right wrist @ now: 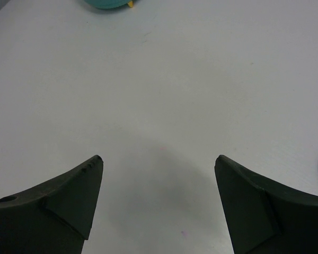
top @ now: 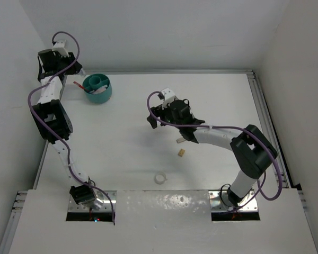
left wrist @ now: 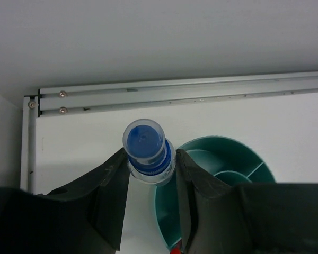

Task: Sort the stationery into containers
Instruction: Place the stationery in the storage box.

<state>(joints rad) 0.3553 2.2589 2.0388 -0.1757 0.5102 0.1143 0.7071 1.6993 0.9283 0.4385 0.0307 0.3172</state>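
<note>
Left gripper (left wrist: 150, 156): clamped on the glue bottle (left wrist: 146, 150), one finger (left wrist: 110, 186) on each side of its neck.
Glue bottle: blue cap under a clear cover, pointing up toward the wrist camera. It is held off the table just beside the outer rim of the teal organiser cup (left wrist: 212, 180), not inside it.
Teal organiser cup: stands upright at the far-left part of the table (top: 122, 148). Curved inner dividers are visible, and the overhead view shows pale contents in one compartment; the items cannot be identified.
Red pen (top: 77, 83): a thin red shaft just beside the cup's left rim, under the left gripper. I cannot tell whether it rests on the table or leans from the cup.
Right gripper (right wrist: 158, 159): jaws spread wide with nothing between them, only bare table below. It is well apart from the cup, out to the cup's right.
Tan eraser (top: 181, 153): flat on the table, well apart from the cup, just near-side of the right gripper.
Small white piece (top: 177, 141): just beside the tan eraser, on its cup-ward side; too small to identify.
White tape ring (top: 160, 178): lying flat, the item farthest from the cup, toward the arm bases.
</note>
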